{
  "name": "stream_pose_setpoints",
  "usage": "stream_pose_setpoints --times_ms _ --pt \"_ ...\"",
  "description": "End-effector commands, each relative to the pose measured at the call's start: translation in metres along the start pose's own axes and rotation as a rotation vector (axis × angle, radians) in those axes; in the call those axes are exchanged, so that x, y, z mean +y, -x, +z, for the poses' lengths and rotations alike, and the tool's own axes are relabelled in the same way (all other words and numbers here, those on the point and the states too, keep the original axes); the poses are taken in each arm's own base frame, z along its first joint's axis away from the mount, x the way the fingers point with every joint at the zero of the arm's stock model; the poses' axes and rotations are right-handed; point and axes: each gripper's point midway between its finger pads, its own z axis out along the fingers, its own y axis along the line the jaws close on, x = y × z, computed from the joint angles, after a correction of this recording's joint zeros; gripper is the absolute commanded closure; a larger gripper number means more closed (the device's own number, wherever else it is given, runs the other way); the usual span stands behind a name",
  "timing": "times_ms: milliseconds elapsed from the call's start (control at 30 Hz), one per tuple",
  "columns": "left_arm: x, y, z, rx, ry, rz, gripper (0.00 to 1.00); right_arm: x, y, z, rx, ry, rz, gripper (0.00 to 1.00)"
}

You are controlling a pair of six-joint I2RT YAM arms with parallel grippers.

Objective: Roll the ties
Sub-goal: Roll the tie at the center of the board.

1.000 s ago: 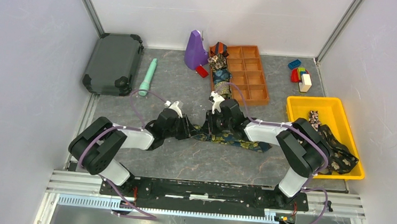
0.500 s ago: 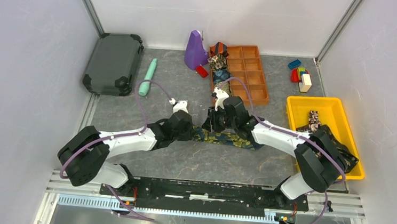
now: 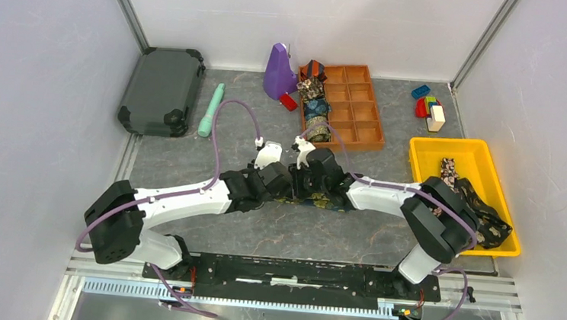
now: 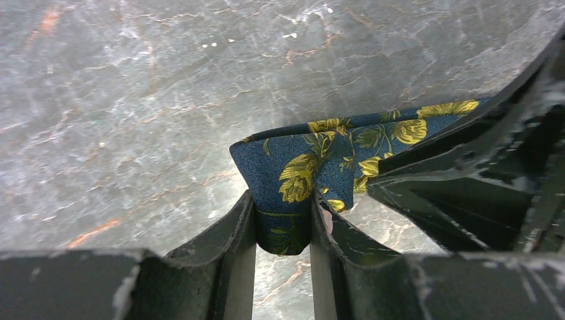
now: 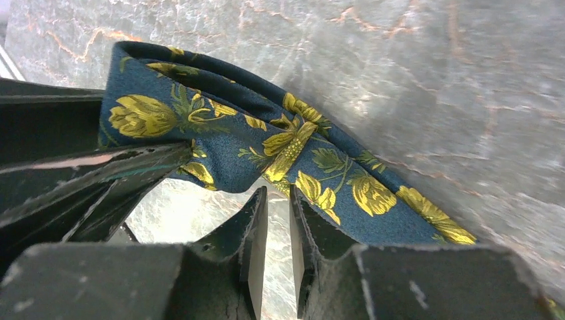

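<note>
Your left gripper [image 4: 282, 233] is clamping a fold of the tie [image 4: 313, 163]. Its two black, scuffed fingers are standing almost together, with only the thickness of the cloth between them. The tie is a matte navy weave printed with yellow-gold flowers and olive leaves, and it is doubling over itself into a soft, rounded loop just past the fingertips. It is lying on the table [image 4: 133, 100], a grey stone-look sheet with pale veins and a few rust-coloured streaks.

Your right gripper [image 5: 278, 223] is facing the same fold from the other side. Its jaws are sitting closed to a thin slit, with the tips right at the edge of the cloth. You cannot tell from its wrist view whether any fabric is caught between them.

From above, the two grippers are meeting nose to nose near the middle of the table. The tie's free length [image 3: 331, 202] is trailing flat to the right under the right arm. Behind them, rolled ties [image 3: 315, 105] are filling the left column of an orange compartment tray [image 3: 364, 120]. Loose ties [image 3: 482, 214] are lying heaped in a yellow plastic bin [image 3: 479, 164].
</note>
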Motion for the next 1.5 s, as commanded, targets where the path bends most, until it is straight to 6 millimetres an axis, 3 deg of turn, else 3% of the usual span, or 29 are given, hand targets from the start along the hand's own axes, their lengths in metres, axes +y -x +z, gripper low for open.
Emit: stream_pose_setpoints --times_ms 0,167,333,633,867,1467 --pt "0.02 0.016 -0.015 -0.05 0.113 0.101 0.81 0.034 0.024 0.016 -0.061 0.11 -0.001 0.76" --pt "0.026 0.013 -0.017 -0.054 0.166 0.142 0.81 0.048 0.027 0.028 -0.052 0.172 -0.004 0.77" --pt "0.039 0.012 -0.015 -0.049 0.287 0.225 0.81 0.03 0.02 0.023 -0.037 0.091 -0.026 0.77" --pt "0.044 0.007 -0.003 -0.049 0.422 0.346 0.82 -0.031 0.014 -0.021 -0.082 -0.04 0.05 0.77" --pt "0.036 0.009 0.006 -0.041 0.531 0.444 0.82 -0.053 0.022 -0.055 -0.141 -0.096 0.063 0.77" --pt "0.005 -0.012 0.043 0.027 0.584 0.54 0.86 -0.058 0.03 -0.09 -0.211 -0.127 0.052 0.78"
